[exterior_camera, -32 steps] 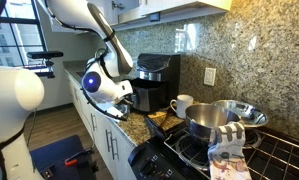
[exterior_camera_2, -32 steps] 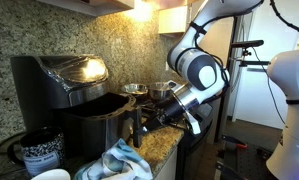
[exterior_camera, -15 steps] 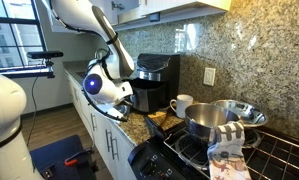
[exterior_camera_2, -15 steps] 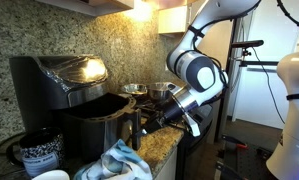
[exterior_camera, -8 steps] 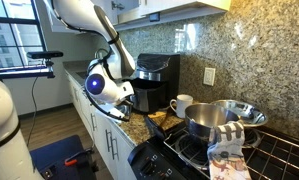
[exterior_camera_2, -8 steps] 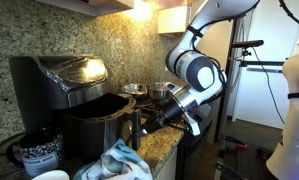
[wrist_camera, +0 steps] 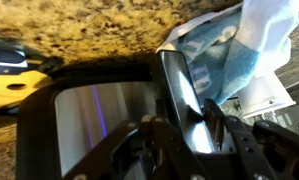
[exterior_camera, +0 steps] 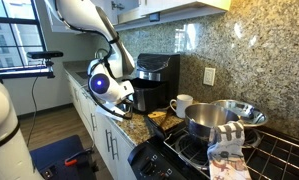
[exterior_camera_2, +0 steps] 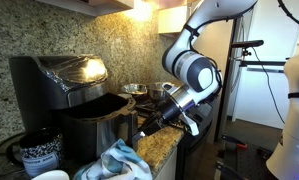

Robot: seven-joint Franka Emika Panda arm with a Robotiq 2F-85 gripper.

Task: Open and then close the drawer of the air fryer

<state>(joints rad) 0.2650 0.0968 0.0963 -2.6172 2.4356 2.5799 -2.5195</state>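
OK, the black lower-front drawer [exterior_camera_2: 97, 110] of the boxy black air fryer with silver-grey trim [exterior_camera_2: 57, 80] stands pulled out of the body, on the speckled granite countertop [wrist_camera: 89, 30]. Its open top shows in an exterior view.

The drawer's front handle bar [wrist_camera: 185, 92] runs straight through the jaws. The Robotiq gripper [wrist_camera: 184, 128] is clamped on it, jaws about half open with the bar pinched in the gap.

In the wrist view, the shiny metal of the drawer [wrist_camera: 94, 115] lies just to one side of the jaws. A crumpled blue-and-white cloth [wrist_camera: 234, 50] is on the opposite side, close to the handle. The granite sits past the fingertips. A yellow-and-black object [wrist_camera: 9, 85] is beyond the drawer's far edge, well apart from the jaws; I can't tell what it is.

In an exterior view, the gripper [exterior_camera: 129, 100] sits at the fryer's [exterior_camera: 154, 78] front. The round white mug [exterior_camera: 181, 104] is on the far side of the fryer from the jaws. The shiny steel pot [exterior_camera: 214, 120] is further along still, well apart from them.
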